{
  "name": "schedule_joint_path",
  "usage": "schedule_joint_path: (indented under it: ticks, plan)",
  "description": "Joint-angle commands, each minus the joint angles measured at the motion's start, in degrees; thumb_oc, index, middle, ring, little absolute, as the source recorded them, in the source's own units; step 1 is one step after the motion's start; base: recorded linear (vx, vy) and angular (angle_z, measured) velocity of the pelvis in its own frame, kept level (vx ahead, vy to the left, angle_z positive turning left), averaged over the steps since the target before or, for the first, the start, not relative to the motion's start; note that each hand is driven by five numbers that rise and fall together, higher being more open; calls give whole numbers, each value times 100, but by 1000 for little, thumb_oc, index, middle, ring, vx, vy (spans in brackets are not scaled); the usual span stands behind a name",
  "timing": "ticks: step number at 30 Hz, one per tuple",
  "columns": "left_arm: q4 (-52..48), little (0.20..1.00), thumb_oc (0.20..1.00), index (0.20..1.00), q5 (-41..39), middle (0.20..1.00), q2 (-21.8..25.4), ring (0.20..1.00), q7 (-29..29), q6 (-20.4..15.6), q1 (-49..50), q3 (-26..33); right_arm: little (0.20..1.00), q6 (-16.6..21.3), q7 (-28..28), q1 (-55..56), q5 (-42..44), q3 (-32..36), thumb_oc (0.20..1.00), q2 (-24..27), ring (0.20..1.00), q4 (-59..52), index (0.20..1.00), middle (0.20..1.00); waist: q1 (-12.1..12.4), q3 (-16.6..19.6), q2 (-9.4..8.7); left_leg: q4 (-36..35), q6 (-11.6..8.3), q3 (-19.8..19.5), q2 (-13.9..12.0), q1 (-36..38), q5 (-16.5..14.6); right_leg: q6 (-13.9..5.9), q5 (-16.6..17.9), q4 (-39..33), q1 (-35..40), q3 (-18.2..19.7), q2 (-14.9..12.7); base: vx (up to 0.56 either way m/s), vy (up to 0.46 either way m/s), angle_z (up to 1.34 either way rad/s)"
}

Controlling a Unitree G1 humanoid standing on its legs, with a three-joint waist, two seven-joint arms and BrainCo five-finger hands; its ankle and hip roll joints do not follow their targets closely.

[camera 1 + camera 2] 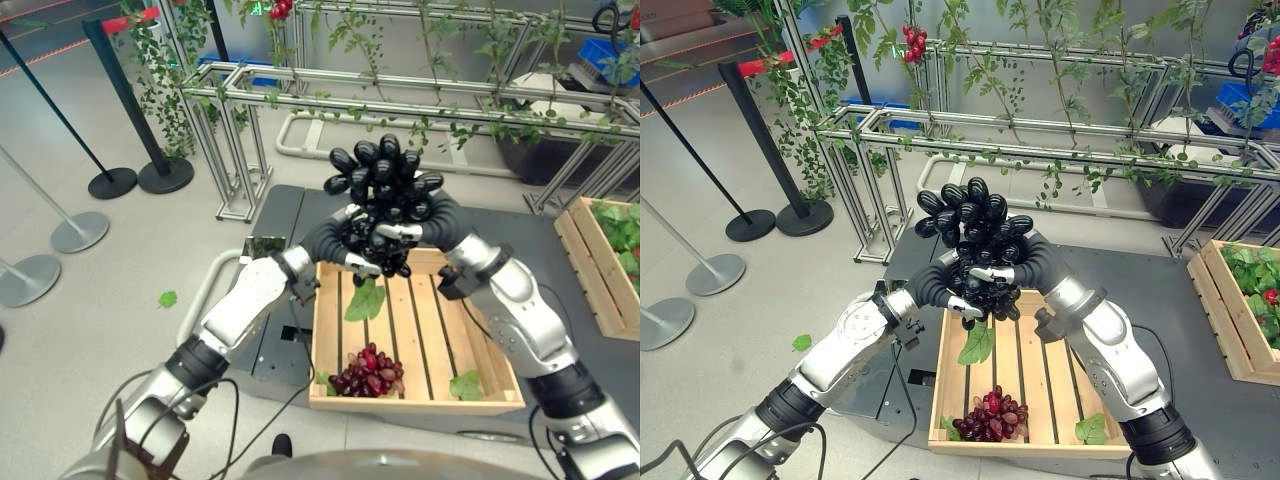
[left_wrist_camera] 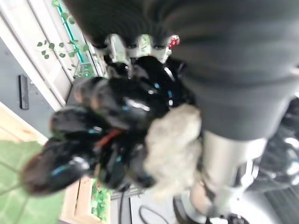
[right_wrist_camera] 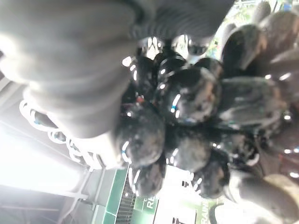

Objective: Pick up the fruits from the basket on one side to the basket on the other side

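Note:
A large bunch of black grapes (image 1: pixel 385 185) hangs in the air above the far edge of a wooden slat crate (image 1: pixel 428 330). My right hand clasps its lower half, and my left hand is open around it. My left hand (image 1: pixel 328 240) comes in from the left and my right hand (image 1: pixel 445 220) from the right, its silver fingers curled against the berries. The left wrist view has the glossy black grapes (image 2: pixel 107 135) pressed against the hand. The right wrist view also has the black grapes (image 3: pixel 187 102) up close. A bunch of red grapes (image 1: pixel 370 375) lies in the crate's near left corner, with green leaves (image 1: pixel 365 300) beside it.
A second wooden crate (image 1: pixel 592 270) with green leaves stands at the right on the dark platform (image 1: pixel 285 215). An aluminium frame with vines (image 1: pixel 400 100) runs behind. Black and silver stanchion bases (image 1: pixel 112 182) stand on the floor at the left.

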State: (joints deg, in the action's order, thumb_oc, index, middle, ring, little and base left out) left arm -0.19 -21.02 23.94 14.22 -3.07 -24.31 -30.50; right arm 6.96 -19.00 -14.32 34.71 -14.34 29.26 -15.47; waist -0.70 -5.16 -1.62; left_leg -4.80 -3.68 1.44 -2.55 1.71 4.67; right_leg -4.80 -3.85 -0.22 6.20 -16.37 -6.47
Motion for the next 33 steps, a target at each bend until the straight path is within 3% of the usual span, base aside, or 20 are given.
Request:
schedule_joint_path:
  ticks: [1,17,18,20,21,33]
  plan:
    - [462,1000,1000,1000,-65,1000,-243,1000,-109,-365,-640,-144,200,302,6,-374,344,72,200,-223,200,-645,200,200,-71,145,-144,511,279,-243,166,-160,-587,-317,39,599,-326,-250,-334,0,0,0]
    - [495,1000,1000,1000,-275,1000,-425,1000,-122,-317,-672,-415,200,413,240,-836,39,-305,200,-355,200,-488,200,200,-19,136,-143,511,300,-269,191,-177,-579,-324,69,603,-325,-289,-367,0,0,0]
    - [496,586,586,586,-293,586,-432,586,-107,-308,-663,-428,200,410,246,-866,26,-316,200,-363,200,-489,200,200,-13,142,-144,509,303,-272,198,-179,-578,-327,72,597,-322,-293,-368,0,0,0]
    - [503,357,357,357,-316,357,-432,357,-93,-298,-650,-443,200,410,263,-904,23,-336,200,-366,200,-484,200,200,-6,145,-146,511,308,-279,204,-182,-580,-329,77,594,-323,-295,-372,0,0,0]
    - [515,200,200,200,-337,200,-449,200,-106,-293,-640,-467,200,418,283,-950,2,-360,200,-368,200,-468,200,200,5,146,-145,505,310,-278,210,-189,-576,-331,86,577,-321,-291,-376,0,0,0]
    - [463,200,200,200,-501,200,-449,200,-145,-301,-593,-451,200,426,381,-957,16,-420,200,-439,200,-373,200,200,16,141,-140,490,322,-263,220,-191,-574,-337,115,565,-332,-285,-404,0,0,0]
